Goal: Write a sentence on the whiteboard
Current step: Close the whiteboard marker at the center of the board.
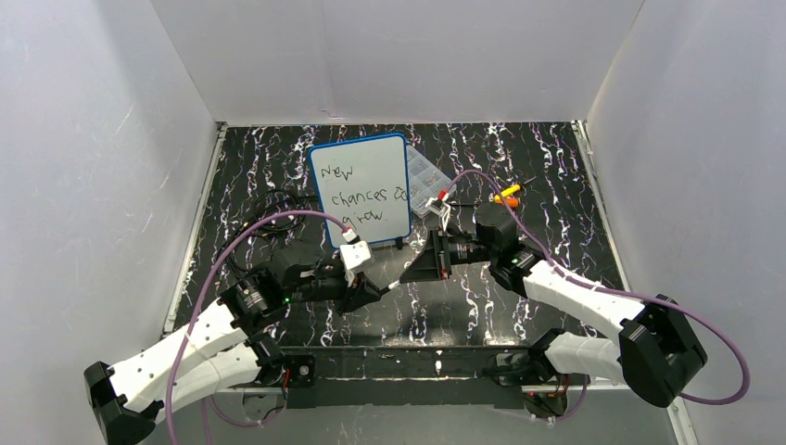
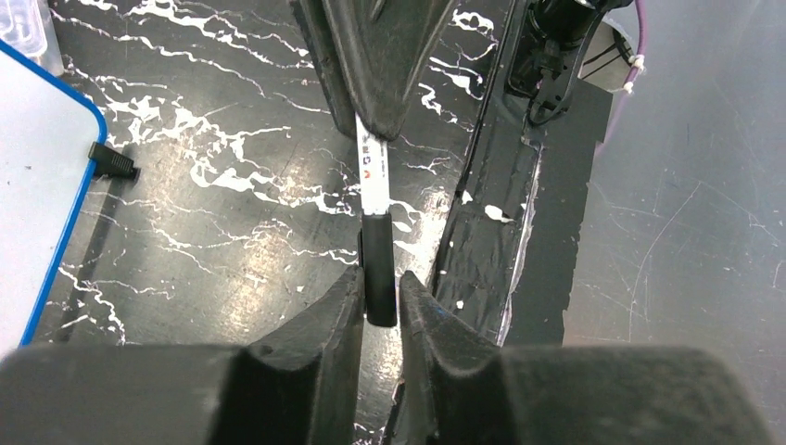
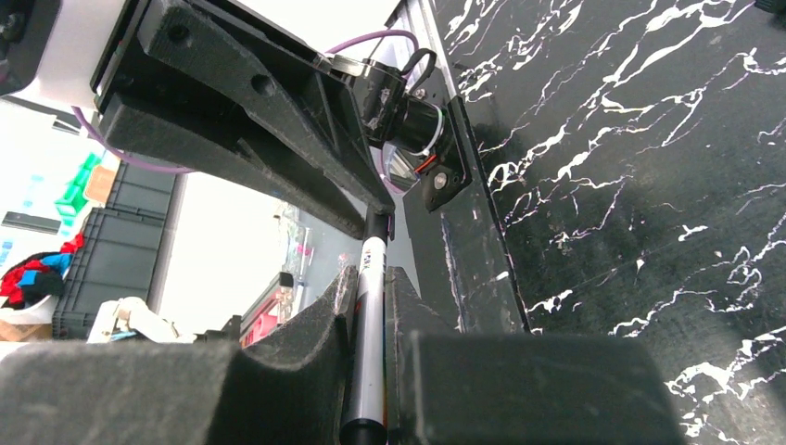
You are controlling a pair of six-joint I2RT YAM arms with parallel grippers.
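Top external view shows the whiteboard (image 1: 394, 153) lying at the back centre of the table (image 1: 547, 167), bearing the sentence (image 1: 345, 197). Nearer, the right gripper clamps one end of a marker, and the left gripper (image 1: 382, 288) is slightly open around the other.

— What colour is the tabletop (image 1: 556, 176)?
— Black, streaked all over with white marble veins.
— And the whiteboard (image 1: 361, 162)?
— White, with a thin blue frame. The sentence (image 1: 360, 197) on it is black.
— The marker (image 2: 374, 185)?
— White barrel with a small red and black print, and a black cap.
— The left end effector (image 2: 380, 287) and right end effector (image 3: 368, 287)?
— Both matt black. The arms (image 1: 575, 297) are white with black joints, and the cables (image 2: 638, 28) are purple.
— Anything bright?
— An orange piece (image 1: 505, 197) near the clear box (image 1: 424, 185).
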